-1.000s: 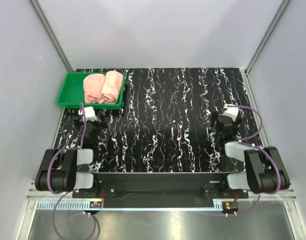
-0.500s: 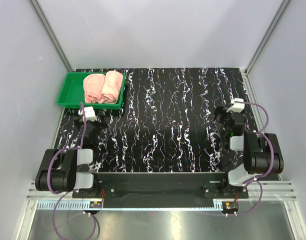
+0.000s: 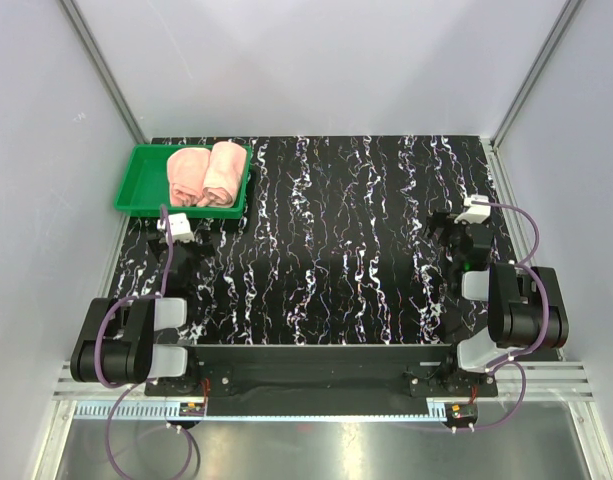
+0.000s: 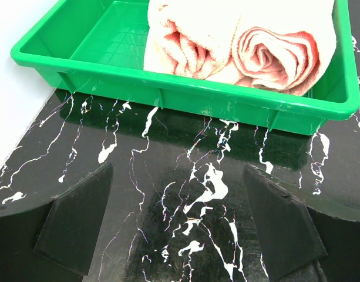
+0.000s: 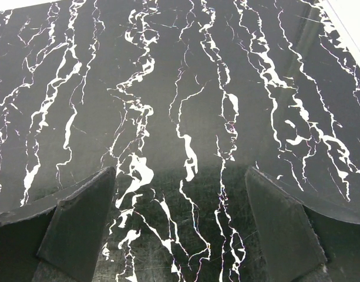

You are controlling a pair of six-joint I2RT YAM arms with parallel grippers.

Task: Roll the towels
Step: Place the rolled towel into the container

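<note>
Salmon rolled towels (image 3: 206, 174) in tray (image 3: 136, 192), axes near-to-far; left end effector (image 4: 177, 176), right end effector (image 5: 180, 176) spread.

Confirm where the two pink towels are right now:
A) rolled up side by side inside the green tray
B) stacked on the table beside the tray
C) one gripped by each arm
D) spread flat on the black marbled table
A: the pink terry towels lie rolled, side by side, inside the green tray, while the left gripper and the right gripper both stand open and empty over the table.
</note>
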